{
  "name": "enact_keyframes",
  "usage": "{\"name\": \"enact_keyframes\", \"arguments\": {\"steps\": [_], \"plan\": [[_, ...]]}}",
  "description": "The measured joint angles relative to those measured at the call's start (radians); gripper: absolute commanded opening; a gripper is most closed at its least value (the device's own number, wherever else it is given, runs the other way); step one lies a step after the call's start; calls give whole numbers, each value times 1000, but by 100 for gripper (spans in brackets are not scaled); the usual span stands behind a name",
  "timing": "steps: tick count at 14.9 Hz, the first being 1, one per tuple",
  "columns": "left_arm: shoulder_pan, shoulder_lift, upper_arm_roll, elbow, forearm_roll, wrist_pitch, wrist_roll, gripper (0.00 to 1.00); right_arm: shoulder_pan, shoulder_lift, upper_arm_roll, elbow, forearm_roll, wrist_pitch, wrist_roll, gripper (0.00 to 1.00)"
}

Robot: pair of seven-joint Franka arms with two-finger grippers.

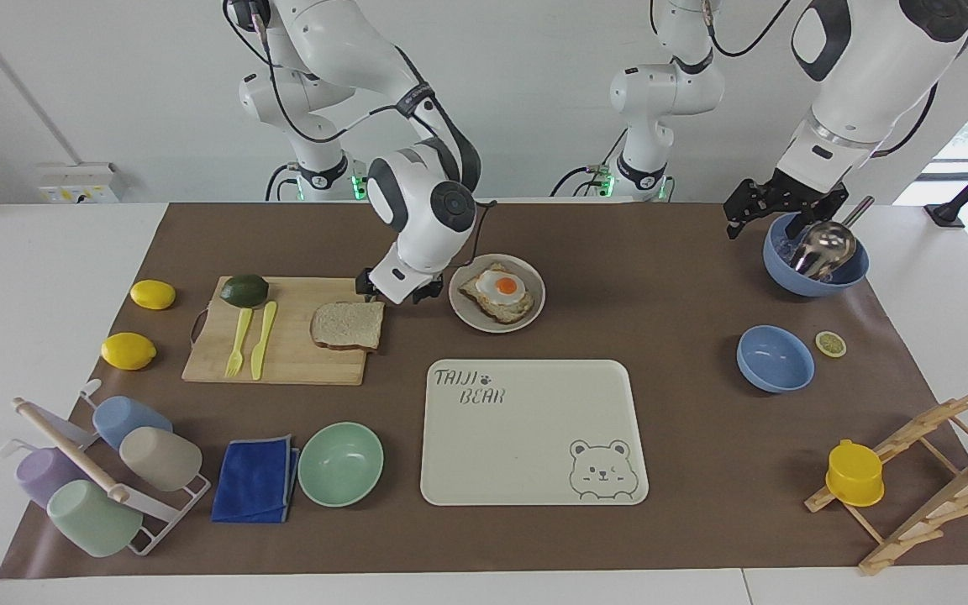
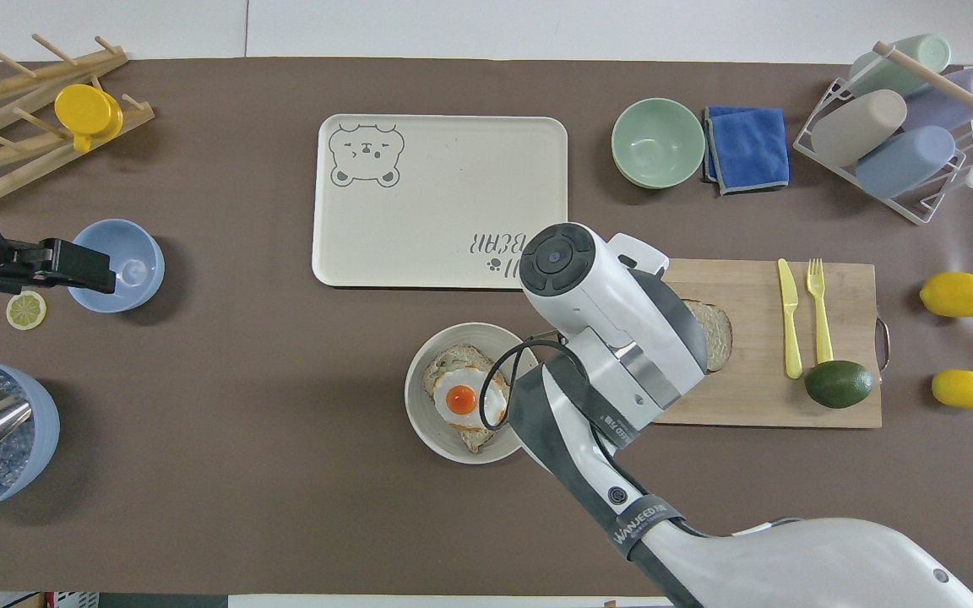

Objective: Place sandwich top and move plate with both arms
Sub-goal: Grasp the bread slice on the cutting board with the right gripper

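2 white jointed arms (image 1: 425, 202), dark grey joint caps, black cables, black grippers
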Motion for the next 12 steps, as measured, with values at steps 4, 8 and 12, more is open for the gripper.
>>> {"name": "enact_keyframes", "arguments": {"steps": [4, 8, 12], "plan": [[0, 0, 0, 0, 0, 0, 0, 100, -8, 7, -6, -43, -34, 87, 24, 100], [0, 0, 0, 0, 0, 0, 0, 100, -21, 17, -11, -61, -72, 118, 24, 100], [0, 0, 0, 0, 0, 0, 0, 100, -38, 23, -11, -75, -84, 141, 25, 100]]}}
